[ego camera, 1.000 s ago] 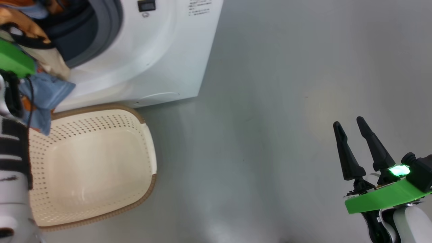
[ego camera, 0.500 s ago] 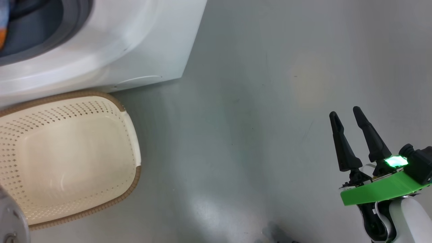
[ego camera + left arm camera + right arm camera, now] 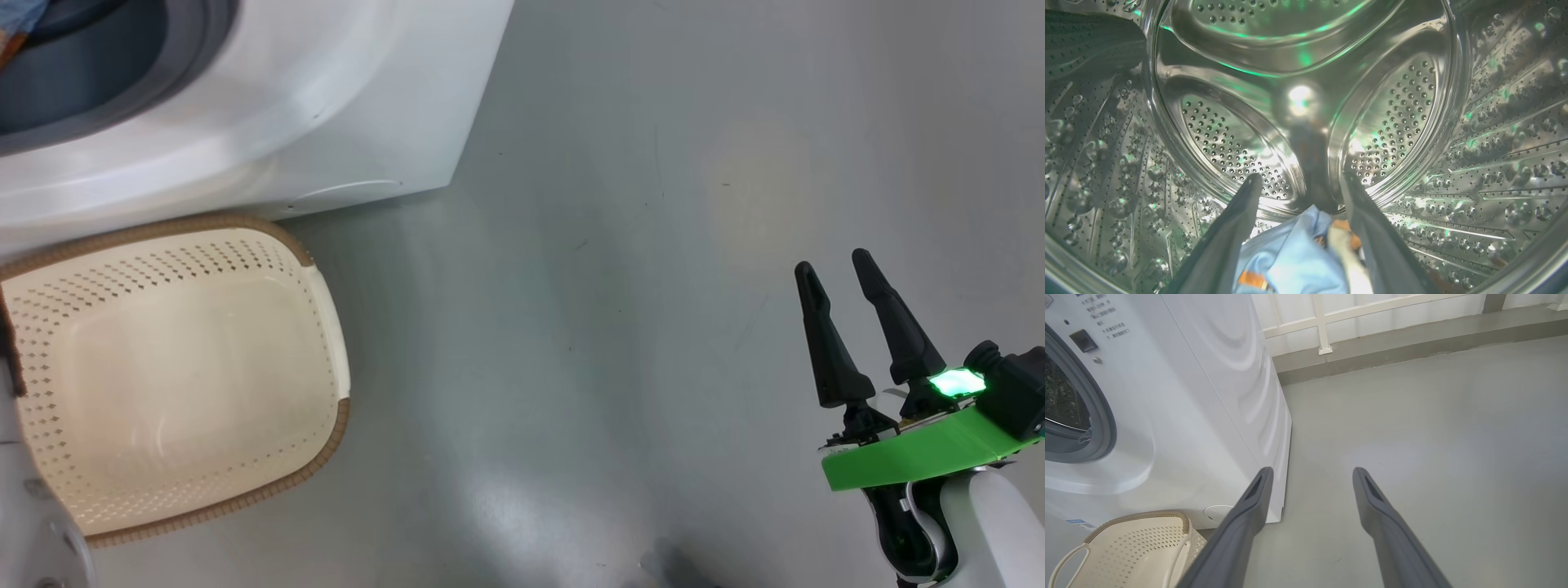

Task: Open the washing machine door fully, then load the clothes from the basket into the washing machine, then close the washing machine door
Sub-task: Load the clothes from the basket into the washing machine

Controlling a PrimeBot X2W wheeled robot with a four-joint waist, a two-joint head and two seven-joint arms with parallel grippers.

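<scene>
In the left wrist view my left gripper [image 3: 1300,179] is open deep inside the steel drum [image 3: 1241,134] of the washing machine [image 3: 326,98]. Light blue clothes [image 3: 1290,257] with orange print lie between the fingers near their bases. A scrap of the clothes [image 3: 16,16] shows at the washer's mouth. The cream basket [image 3: 269,233] stands on the floor in front of the washer, with nothing in it. My right gripper [image 3: 833,263] hangs open over bare floor, far right of the basket. The washing machine door is out of view.
Grey floor [image 3: 612,327] stretches right of the washer. In the right wrist view a low kerb and white railing [image 3: 1323,330] run along the back, behind the washer's side [image 3: 1241,375]. My pale left arm [image 3: 24,523] borders the basket's left side.
The head view has shifted. The left gripper and the bundle it carried at the washer's mouth have gone from that view. The right gripper has stayed open and hardly moved.
</scene>
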